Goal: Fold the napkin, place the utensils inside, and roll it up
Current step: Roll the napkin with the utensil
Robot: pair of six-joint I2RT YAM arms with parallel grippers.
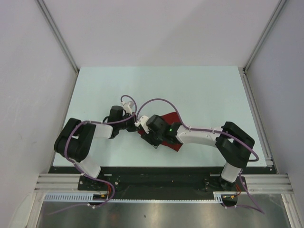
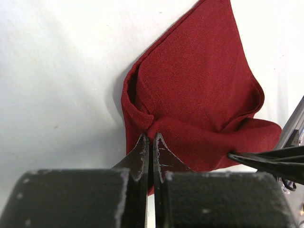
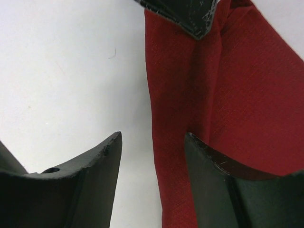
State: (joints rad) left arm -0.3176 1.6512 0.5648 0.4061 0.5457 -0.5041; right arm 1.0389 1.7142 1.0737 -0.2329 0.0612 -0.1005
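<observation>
Your left end effector [image 2: 151, 138] clamps the napkin [image 2: 199, 85] at its left end; your right end effector [image 3: 153, 137], spread apart, straddles its edge alongside.

The bench [image 1: 190, 85] fills the centre of the top view. It is a flat, pale green-white rectangular surface, matte and evenly lit, with only soft shadows. Plain light-grey wall panels enclose it: a back panel [image 1: 161, 28] across the top of the frame, a left panel [image 1: 23, 71] and a right panel [image 1: 285, 95]. Aluminium frame posts [image 1: 57, 33] run diagonally at the upper left and upper right. An aluminium rail [image 1: 257, 118] borders the bench's right edge. Along the lower edge lie a black base plate [image 1: 161, 175] and aluminium extrusions [image 1: 57, 183]. A brushed metal sheet [image 1: 161, 213] spans the bottom of the frame.
</observation>
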